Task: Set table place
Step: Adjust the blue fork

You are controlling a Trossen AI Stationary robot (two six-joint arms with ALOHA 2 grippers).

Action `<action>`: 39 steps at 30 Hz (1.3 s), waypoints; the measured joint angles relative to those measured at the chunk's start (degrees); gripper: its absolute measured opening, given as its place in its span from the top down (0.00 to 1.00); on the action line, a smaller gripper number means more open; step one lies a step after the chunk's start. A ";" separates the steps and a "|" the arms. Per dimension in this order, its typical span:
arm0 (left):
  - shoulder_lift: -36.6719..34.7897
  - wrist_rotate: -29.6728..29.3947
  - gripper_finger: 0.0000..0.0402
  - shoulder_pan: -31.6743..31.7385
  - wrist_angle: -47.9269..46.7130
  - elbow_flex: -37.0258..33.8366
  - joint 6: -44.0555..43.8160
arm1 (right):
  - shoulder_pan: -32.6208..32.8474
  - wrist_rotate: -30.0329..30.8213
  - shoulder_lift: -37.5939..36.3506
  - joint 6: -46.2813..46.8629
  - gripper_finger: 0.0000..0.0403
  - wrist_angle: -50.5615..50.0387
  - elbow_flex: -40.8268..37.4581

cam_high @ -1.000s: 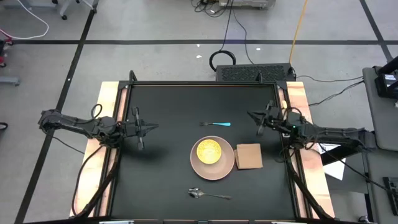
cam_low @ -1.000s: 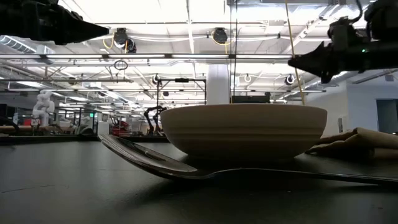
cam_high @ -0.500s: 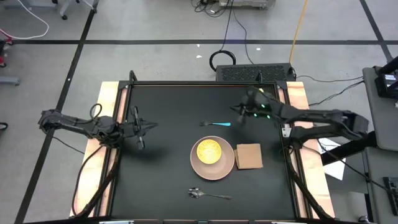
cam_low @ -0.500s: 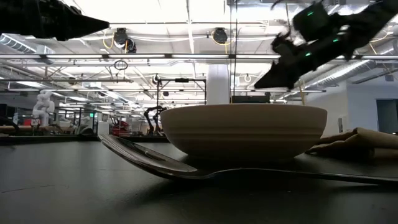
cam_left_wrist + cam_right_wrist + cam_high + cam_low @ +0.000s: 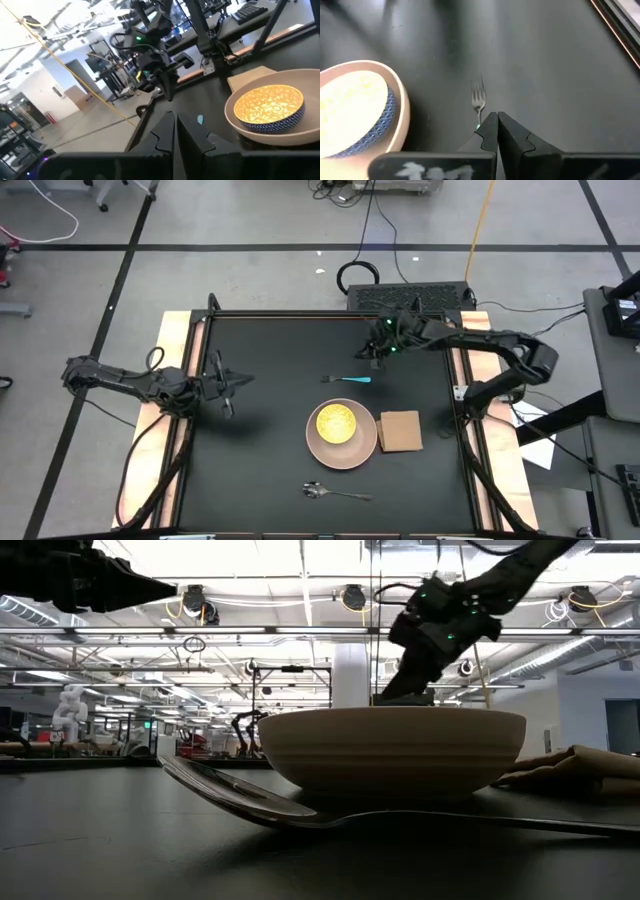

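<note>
The pink plate is sitting on the table, toward the near half and right of centre, with the yellow dish resting inside it. The tan napkin is lying flat just beside the plate, on its right. The silver spoon is lying on the tabletop near the front edge, apart from the plate. The blue-handled fork is lying behind the plate, apart from it, with its tines pointing to the left side of the table.

The right gripper is hovering over the rear part of the table, close to the handle end of the fork and slightly behind it. Its fingers are pressed together and holding nothing; in the right wrist view the fork is showing just past their tips.

The left gripper is waiting above the left side of the table, well apart from the place setting. Its fingers are standing nearly together, with nothing between them.
</note>
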 joint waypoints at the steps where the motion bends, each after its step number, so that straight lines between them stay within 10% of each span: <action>1: 0.02 0.00 0.94 0.00 -0.66 0.00 -0.68 | 0.02 -0.43 1.09 -0.06 1.00 -0.50 1.23; 15: 0.02 0.30 0.94 0.00 -1.68 0.00 -2.84 | 2.95 -0.82 17.09 -3.00 1.00 -12.04 16.75; 39: 0.00 0.37 0.94 0.00 -1.64 0.00 -2.40 | 8.42 4.25 20.53 -4.52 1.00 -13.64 17.31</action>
